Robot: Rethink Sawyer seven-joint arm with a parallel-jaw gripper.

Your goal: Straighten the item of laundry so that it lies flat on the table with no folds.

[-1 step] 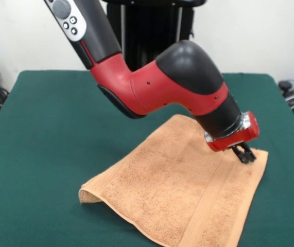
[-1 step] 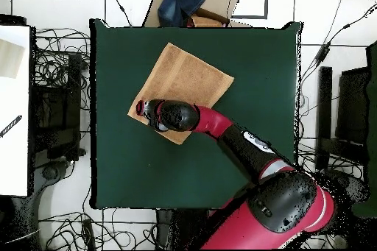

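Note:
The item of laundry (image 1: pixel 183 190), a peach-orange terry towel with a woven band near its right hem, lies spread on the green table (image 1: pixel 49 134). Its near left corner curls up in a small fold. My gripper (image 1: pixel 245 154) is down at the towel's far right corner, touching or just above the cloth, and the red wrist hides how it stands. In the overhead view the towel (image 2: pixel 188 75) lies as a slanted rectangle on the table (image 2: pixel 258 152). There the gripper (image 2: pixel 141 107) sits at the towel's left corner, with the arm covering the lower edge.
A cardboard box with a blue cloth (image 2: pixel 188 4) stands past the table's top edge in the overhead view. Cables (image 2: pixel 55 64) lie around the table. A white surface (image 2: pixel 15 108) is at the left.

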